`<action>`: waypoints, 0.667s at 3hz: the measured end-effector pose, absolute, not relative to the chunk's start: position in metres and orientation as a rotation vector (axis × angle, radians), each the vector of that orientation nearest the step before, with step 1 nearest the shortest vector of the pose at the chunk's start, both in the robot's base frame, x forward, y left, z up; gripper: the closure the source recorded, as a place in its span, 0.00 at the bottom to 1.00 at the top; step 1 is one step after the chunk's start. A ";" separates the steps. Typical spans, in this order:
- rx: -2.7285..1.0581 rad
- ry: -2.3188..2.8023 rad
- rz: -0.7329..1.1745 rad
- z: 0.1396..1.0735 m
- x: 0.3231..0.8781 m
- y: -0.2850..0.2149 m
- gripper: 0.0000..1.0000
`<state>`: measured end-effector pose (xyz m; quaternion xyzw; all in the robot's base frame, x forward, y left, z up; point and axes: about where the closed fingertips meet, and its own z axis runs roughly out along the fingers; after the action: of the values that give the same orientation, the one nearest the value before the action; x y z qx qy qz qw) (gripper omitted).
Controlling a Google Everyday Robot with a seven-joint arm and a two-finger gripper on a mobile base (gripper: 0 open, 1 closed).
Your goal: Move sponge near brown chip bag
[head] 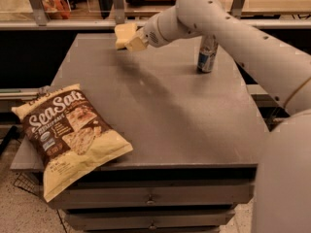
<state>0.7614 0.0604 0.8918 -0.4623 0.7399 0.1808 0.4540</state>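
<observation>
Matt table, glossy crinkly brown chip bag, soft sponge held in smooth gripper above far edge.

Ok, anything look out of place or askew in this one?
Yes: the chip bag lies skewed on the front-left corner of the table, its lower end hanging over the edge, so it could slip off. The gripper is at the back edge with the sponge at its tip; nothing spilled.

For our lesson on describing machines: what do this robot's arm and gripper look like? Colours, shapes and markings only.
The arm is smooth and off-white, built of thick rounded tubular segments with small dark dots along the shell; no loose cables show. The gripper, over the far left of the table, is off-white too.
</observation>
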 end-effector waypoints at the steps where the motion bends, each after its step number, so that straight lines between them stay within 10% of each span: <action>1: -1.305 1.768 0.470 0.908 0.713 0.036 1.00; 2: -1.541 1.730 0.456 0.919 0.655 -0.002 1.00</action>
<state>0.6554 -0.0023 0.9189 -0.6037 0.6775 0.1784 0.3805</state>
